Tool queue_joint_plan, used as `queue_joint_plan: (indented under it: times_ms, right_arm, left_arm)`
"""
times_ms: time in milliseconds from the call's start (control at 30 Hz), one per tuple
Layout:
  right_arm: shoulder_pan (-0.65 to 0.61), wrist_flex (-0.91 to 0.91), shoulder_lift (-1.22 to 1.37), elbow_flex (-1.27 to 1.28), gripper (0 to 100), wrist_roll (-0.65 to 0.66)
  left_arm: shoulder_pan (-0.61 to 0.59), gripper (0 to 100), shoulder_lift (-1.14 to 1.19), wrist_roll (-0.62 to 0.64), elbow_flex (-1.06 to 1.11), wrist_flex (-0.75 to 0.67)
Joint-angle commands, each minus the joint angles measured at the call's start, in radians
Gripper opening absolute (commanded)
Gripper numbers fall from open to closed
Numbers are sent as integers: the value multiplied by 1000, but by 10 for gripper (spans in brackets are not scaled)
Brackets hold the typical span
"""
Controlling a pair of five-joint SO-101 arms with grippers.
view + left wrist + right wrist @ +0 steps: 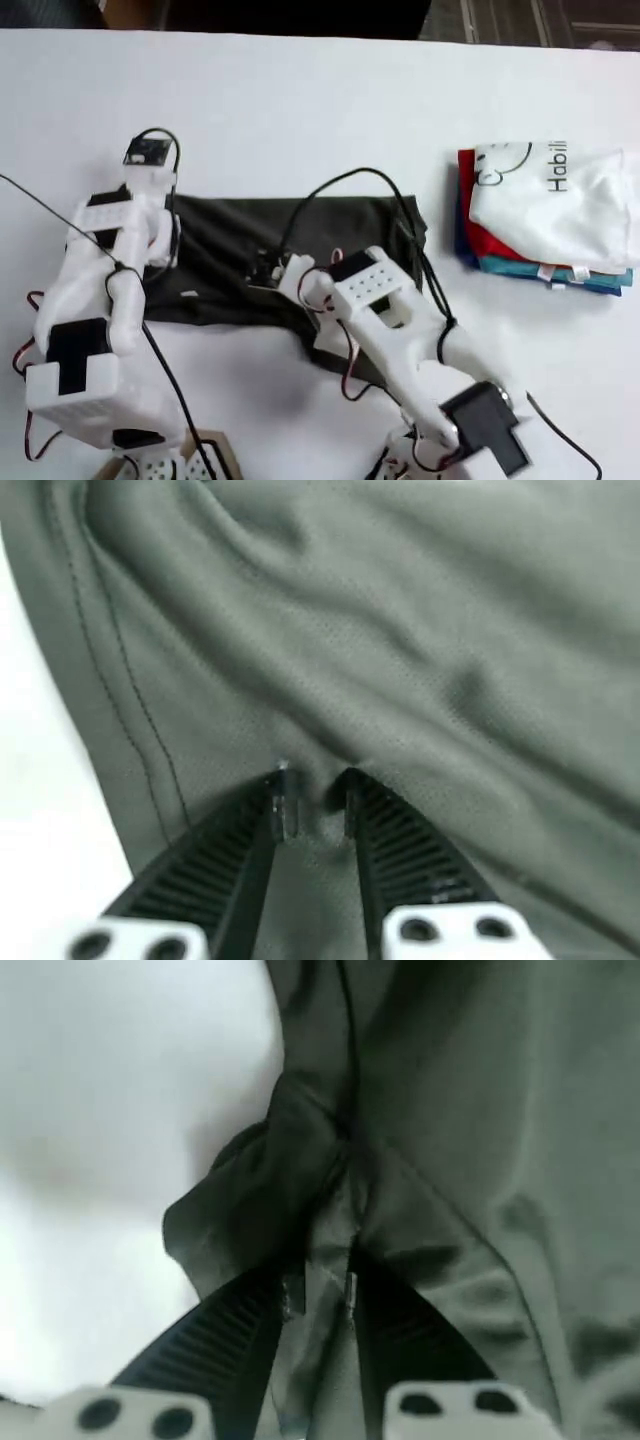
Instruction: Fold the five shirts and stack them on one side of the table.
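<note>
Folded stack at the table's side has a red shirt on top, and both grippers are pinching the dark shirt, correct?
Not quite. The high view shows a white shirt on top of the folded stack; the red shirt lies under it. The rest holds: the left gripper and the right gripper each pinch the dark shirt.

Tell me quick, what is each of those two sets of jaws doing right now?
Left gripper: jaws closed on a pinch of the dark shirt.
Right gripper: jaws closed on a bunched edge of the dark shirt.
</note>
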Motion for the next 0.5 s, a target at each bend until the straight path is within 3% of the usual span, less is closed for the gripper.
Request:
queue_joint_plan:
  times_ms: [0,167,467]
  right_arm:
    - [13,-13,36,-69,77,-9]
    - [15,-13,44,-129,16,-8]
    - [7,88,-31,-147,21,-9]
  left_arm:
    - [-14,103,-51,3,-42,3]
    - [-14,103,-52,3,-42,3]
    - [-14,103,-52,3,-42,3]
